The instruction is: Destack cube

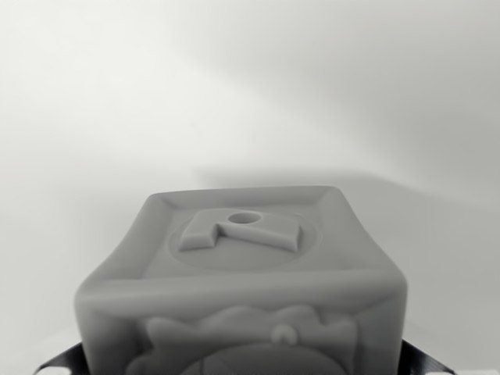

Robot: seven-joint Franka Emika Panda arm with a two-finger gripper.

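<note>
- The cube fills the lower middle of the wrist view, very close to the camera; it is pale grey with rounded edges and corners, and its lower part runs out of the bottom of the frame.
- Its top face tilts away toward the far side; a raised border frames that face, and inside it sits a shallow round recess bearing a raised letter — it reads like an R — with a small round hole in it.
- The near face carries a raised relief with a wavy outline and a small round bump to the right of centre; what the relief depicts I cannot tell.
- Dark flat parts show at the bottom corners, just beside the cube on the left and right; whether they are the claw's fingers, and whether the claw is spread or pinching the cube, I cannot tell.
- Behind the cube lies a plain pale surface; a soft shadow darkens its far right.
</note>
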